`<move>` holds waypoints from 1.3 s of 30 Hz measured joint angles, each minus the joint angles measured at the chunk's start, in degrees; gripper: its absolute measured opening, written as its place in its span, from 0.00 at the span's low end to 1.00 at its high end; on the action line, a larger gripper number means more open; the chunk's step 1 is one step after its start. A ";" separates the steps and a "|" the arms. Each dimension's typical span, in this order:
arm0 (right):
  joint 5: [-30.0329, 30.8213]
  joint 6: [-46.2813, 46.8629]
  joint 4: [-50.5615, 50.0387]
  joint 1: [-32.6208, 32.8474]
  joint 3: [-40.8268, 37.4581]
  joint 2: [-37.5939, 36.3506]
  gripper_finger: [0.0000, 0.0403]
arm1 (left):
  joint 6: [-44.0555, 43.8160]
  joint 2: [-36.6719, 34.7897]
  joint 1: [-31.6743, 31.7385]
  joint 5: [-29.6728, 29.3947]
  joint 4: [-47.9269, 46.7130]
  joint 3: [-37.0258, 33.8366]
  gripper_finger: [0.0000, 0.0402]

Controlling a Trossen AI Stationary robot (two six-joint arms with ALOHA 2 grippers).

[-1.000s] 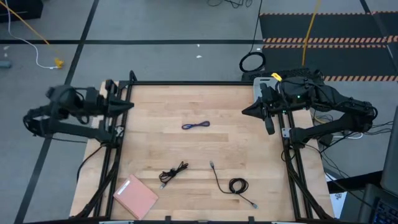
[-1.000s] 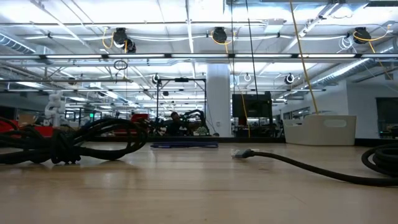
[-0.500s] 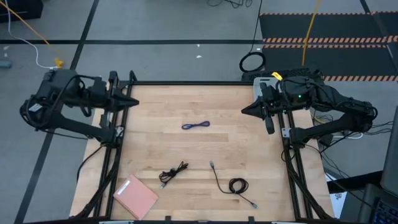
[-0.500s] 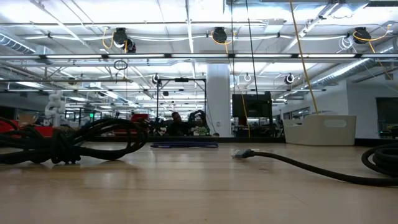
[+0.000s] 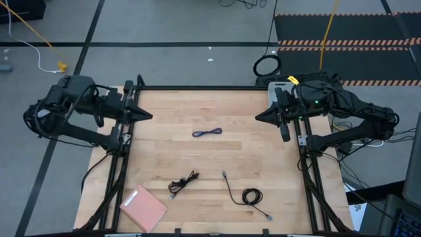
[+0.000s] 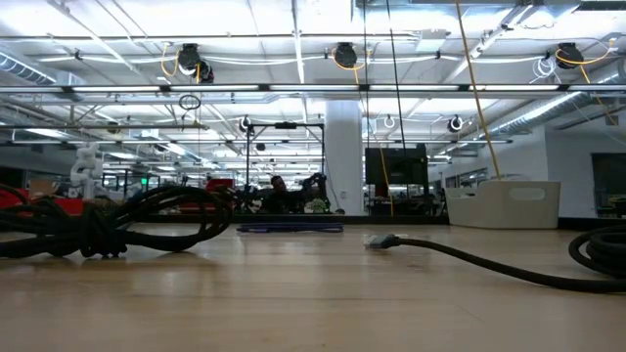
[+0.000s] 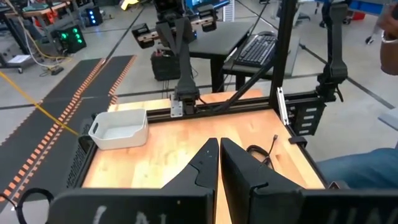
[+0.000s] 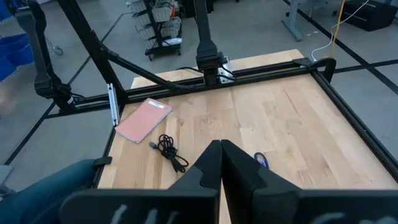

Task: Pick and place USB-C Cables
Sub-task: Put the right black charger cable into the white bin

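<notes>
Three cables lie flat on the wooden table. The blue-purple cable (image 5: 206, 132) is at the middle, the bundled black cable (image 5: 183, 183) is nearer the front, and the black coil with loose ends (image 5: 250, 196) is at the front right. My left gripper (image 5: 146, 114) is shut and empty at the far left edge, pointing toward the table's right. My right gripper (image 5: 260, 117) is shut and empty at the far right edge, pointing left. The right wrist view shows the bundled cable (image 8: 169, 151) and part of the blue-purple cable (image 8: 261, 160) behind the fingers.
A pink flat pad (image 5: 143, 207) lies at the front left corner. A white tray (image 7: 118, 129) stands at the far right corner under my right arm. A black ring of thick cable (image 5: 266, 66) lies on the floor beyond the table. A black frame rail (image 5: 204, 88) runs around the table.
My left arm has swung toward the table's right, bringing its shut gripper from over the left rail to a little further in. The cables have not moved.
</notes>
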 joint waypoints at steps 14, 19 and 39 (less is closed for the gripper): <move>-0.22 2.29 -6.58 3.06 -0.04 3.98 0.00 | -0.13 3.76 0.00 -0.02 -0.17 0.00 0.05; -0.18 3.34 -9.23 6.94 -0.04 6.06 0.00 | -0.15 4.93 0.00 -0.02 -0.17 0.00 0.05; 8.98 3.13 -35.14 22.20 16.40 25.31 0.00 | 0.24 7.48 0.00 -0.09 -0.09 -0.09 0.05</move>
